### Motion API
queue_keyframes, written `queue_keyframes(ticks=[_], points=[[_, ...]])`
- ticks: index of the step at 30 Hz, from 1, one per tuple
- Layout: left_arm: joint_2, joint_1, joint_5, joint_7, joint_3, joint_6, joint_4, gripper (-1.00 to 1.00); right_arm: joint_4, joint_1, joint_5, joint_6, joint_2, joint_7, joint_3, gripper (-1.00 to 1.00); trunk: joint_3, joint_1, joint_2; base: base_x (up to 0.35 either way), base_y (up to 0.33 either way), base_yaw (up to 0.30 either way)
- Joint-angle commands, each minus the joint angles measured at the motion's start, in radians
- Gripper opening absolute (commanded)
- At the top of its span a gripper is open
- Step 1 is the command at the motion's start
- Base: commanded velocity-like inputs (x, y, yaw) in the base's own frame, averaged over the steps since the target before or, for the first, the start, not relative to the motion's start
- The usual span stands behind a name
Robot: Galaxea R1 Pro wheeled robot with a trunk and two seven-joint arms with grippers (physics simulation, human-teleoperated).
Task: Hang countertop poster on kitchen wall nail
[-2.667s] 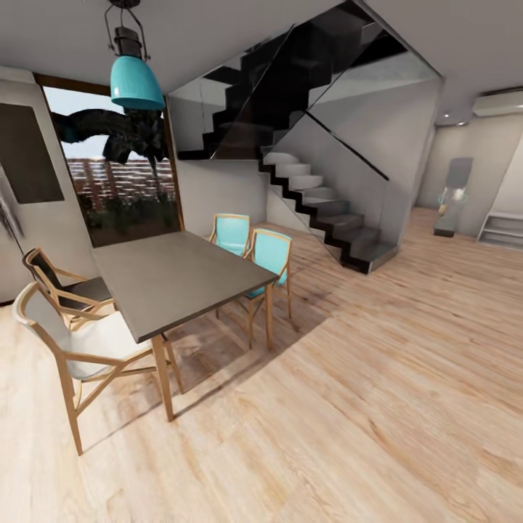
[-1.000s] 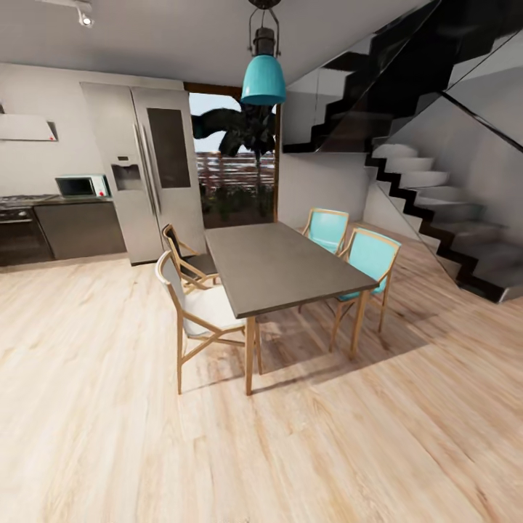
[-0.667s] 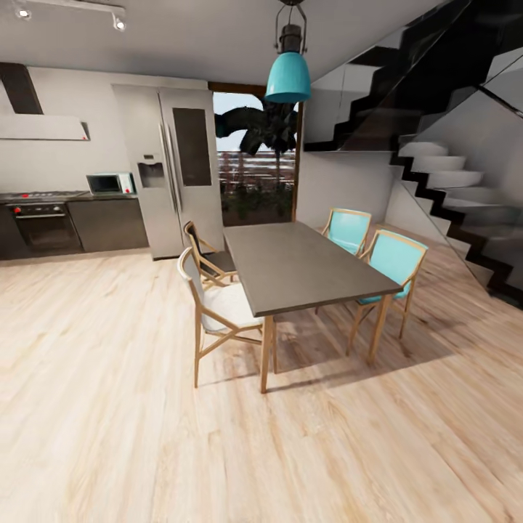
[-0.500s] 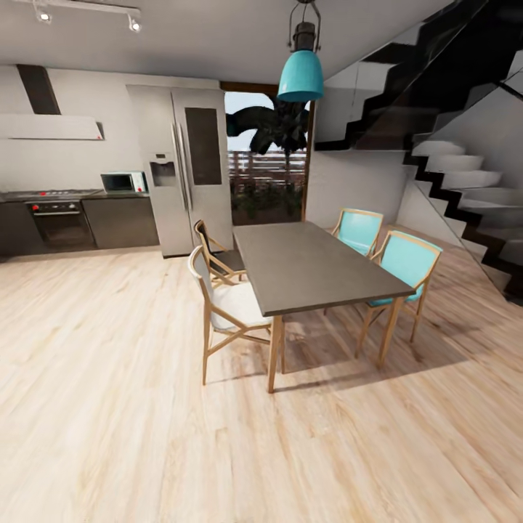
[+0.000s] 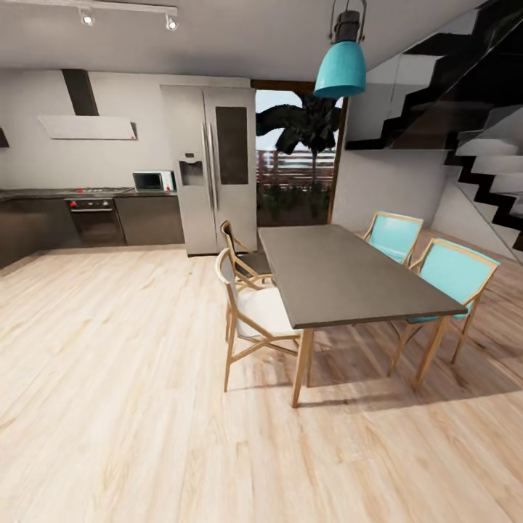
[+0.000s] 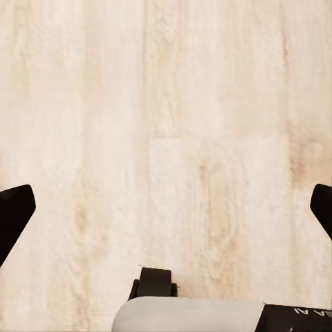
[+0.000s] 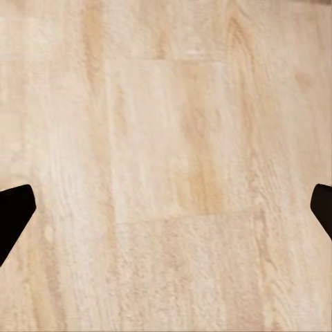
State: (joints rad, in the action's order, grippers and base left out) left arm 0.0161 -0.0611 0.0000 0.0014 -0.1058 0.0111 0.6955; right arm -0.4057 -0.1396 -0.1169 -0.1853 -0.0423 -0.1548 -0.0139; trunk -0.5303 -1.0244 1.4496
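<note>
Transit stage: the kitchen countertop (image 5: 43, 193) lies far ahead to the robot's left beyond open floor (image 5: 131, 378), poster not discernible, while the left gripper (image 6: 166, 207) and right gripper (image 7: 166, 200) hang spread wide, holding nothing.

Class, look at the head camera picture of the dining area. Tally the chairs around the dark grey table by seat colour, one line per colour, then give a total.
Turquoise wooden-framed chairs: 2, one nearer and one farther, on the table's far side.
White-seated wooden chair: 1.
Black-seated wooden chair: 1.
Total: 4 chairs around the dark grey rectangular dining table.
</note>
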Motion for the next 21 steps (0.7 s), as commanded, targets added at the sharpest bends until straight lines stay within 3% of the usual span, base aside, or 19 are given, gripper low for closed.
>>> queue_keyframes(ticks=[1, 21], points=[[0.001, 0.0, 0.0, 0.0, -0.002, 0.001, 0.001, 1.0, 0.001, 0.0, -0.01, -0.001, 0.0, -0.007, -0.001, 1.0, -0.001, -0.001, 0.0, 0.287, 0.165, 0.27], [0.001, 0.0, 0.0, -0.001, -0.003, 0.001, 0.001, 1.0, 0.001, -0.001, -0.01, -0.002, 0.001, -0.011, -0.003, 1.0, -0.002, -0.001, 0.0, 0.283, 0.176, 0.278]])
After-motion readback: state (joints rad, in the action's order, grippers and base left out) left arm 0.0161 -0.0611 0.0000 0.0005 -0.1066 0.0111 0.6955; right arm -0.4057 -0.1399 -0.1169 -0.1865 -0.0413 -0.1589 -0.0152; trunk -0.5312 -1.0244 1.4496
